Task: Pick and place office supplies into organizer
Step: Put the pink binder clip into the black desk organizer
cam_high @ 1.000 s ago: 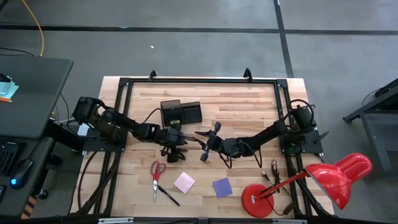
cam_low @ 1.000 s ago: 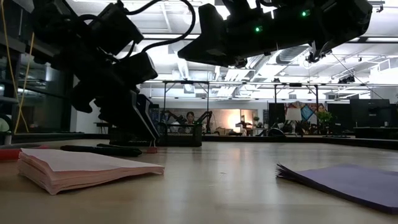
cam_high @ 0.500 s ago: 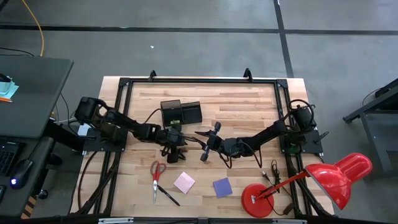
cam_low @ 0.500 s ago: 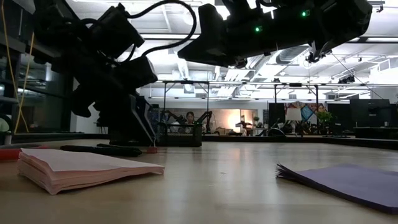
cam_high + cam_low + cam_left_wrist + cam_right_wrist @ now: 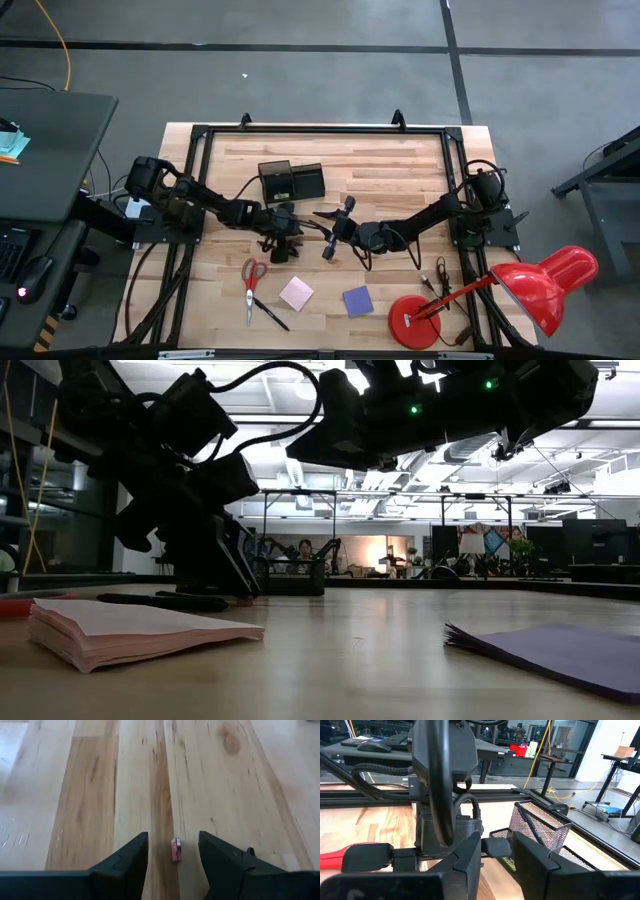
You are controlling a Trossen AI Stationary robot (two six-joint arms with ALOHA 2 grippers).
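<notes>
We see the left gripper (image 5: 172,851) lowered to the wooden table (image 5: 90,795), its fingers (image 5: 131,854) spread apart with a small pink eraser-like piece (image 5: 176,849) lying between them, ungrasped. The right gripper (image 5: 497,851) hovers facing the left arm; its fingers (image 5: 470,855) stand apart on nothing. The organizer (image 5: 291,181) sits just beyond the left fingers, while the scissors (image 5: 252,280), pink pad (image 5: 296,293) and purple pad (image 5: 358,301) lie on the other side of them.

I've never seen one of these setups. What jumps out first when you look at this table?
The big red desk lamp at the table's near right corner grabs the eye first. Next, two dark arms meet at mid-table: the left gripper hangs low over bare wood, its fingers apart around a tiny pink object, and the right gripper hovers beside it. A black mesh organizer sits behind them, with red-handled scissors, a pink pad and a purple pad along the front.
</notes>
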